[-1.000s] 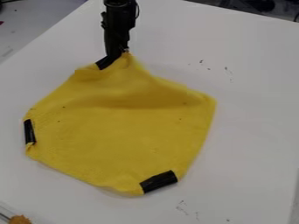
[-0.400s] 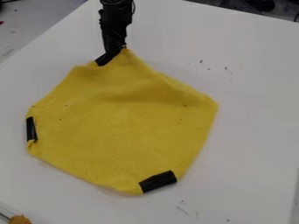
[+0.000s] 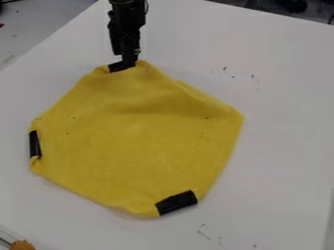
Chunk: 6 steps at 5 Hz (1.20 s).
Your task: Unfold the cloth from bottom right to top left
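A smooth white table (image 3: 281,146) fills most of the view, its top edge running at a slant below a dim, dark jumble (image 3: 287,6) at the upper right, with a grey surface (image 3: 39,24) beyond its left edge.

A yellow fabric cloth (image 3: 137,146) lies spread over the left and middle of the table, largely opened out, in a rough many-sided shape. Its upper part is uneven, with a soft, shaded ridge running crosswise below the top corner and on toward the right corner. The lower part lies flatter. A few small dark specks dot the cloth.

Three black strips sit at its edges: a short strip at the top corner (image 3: 122,66), an upright strip on the left edge (image 3: 34,144), where the fabric puckers just below, and a slanted strip at the bottom (image 3: 176,203).

The black two-finger gripper (image 3: 128,61) is at the cloth's top corner, right by the top strip, hanging from the black robot arm (image 3: 127,12) that enters from the top edge. Whether the pincer is apart or clamped on the fabric, I cannot tell.

Farther out, small dark scuffs (image 3: 225,69) mark the table to the upper right, and more (image 3: 203,233) lie below the cloth. An orange-brown object (image 3: 22,245) shows at the lower left corner.
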{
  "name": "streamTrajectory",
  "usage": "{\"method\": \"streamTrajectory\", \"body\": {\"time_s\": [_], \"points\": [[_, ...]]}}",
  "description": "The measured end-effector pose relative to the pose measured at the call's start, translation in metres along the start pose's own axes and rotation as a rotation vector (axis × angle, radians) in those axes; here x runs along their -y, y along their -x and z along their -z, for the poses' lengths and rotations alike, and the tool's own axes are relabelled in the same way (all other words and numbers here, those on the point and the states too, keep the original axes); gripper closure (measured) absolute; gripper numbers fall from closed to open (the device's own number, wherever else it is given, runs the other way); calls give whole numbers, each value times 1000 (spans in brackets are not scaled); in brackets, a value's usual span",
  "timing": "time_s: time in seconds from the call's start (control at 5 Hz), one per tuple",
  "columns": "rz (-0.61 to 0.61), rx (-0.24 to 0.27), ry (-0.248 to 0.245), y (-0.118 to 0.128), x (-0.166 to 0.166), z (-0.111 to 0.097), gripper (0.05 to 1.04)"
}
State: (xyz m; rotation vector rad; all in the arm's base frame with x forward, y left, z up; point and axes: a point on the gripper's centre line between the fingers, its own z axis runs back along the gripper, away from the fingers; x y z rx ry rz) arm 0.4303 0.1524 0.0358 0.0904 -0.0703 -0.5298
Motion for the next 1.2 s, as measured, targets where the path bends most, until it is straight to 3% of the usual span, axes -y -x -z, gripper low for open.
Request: {"method": "streamTrajectory", "body": {"time_s": [0.2, 0.6, 0.8, 1.0, 1.2], "points": [[-24, 4, 10, 6, -1, 4, 85], [-152, 49, -9, 20, 8, -29, 83], [-274, 30, -54, 22, 25, -64, 83], [-385, 6, -52, 15, 54, -83, 83], [-431, 7, -39, 17, 65, -81, 83]]}}
